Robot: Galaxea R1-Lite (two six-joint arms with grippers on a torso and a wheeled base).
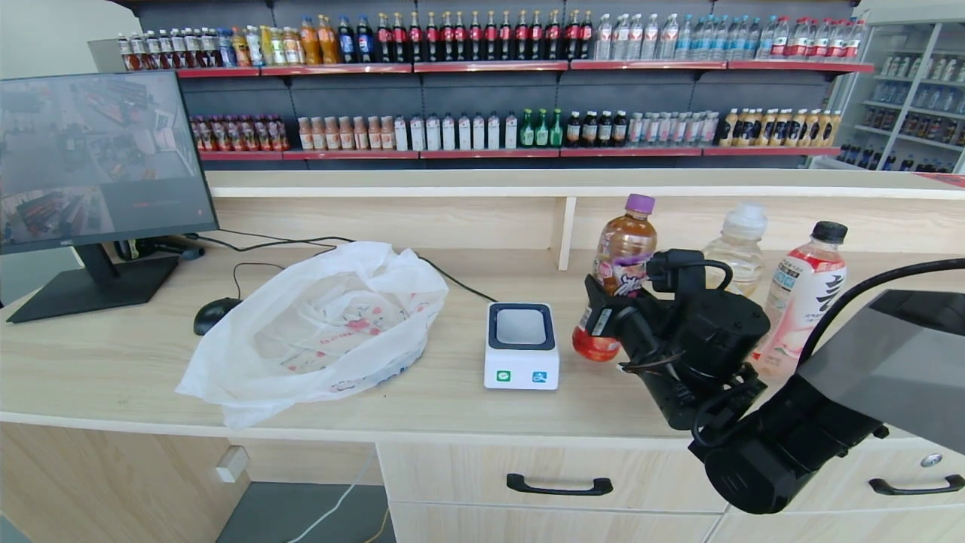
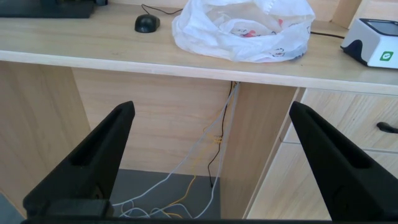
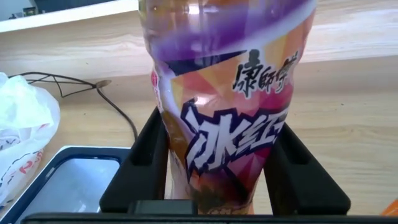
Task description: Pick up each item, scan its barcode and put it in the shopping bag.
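We count one shopping bag, one scanner and three bottles by the counter's right end: clear bottle, pink bottle, and purple-capped bottle clamped by right gripper. Left gripper is spread apart.

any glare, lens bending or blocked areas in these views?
Head view: the shelves bow from the wide lens, and there is a pale sheen on the scanner window. Right wrist view: the purple-capped bottle, clamped in the right tool, blocks much of the counter, with highlights on its plastic. Left wrist view: the open left tool is dark, and the counter overhang shades the cabinet.
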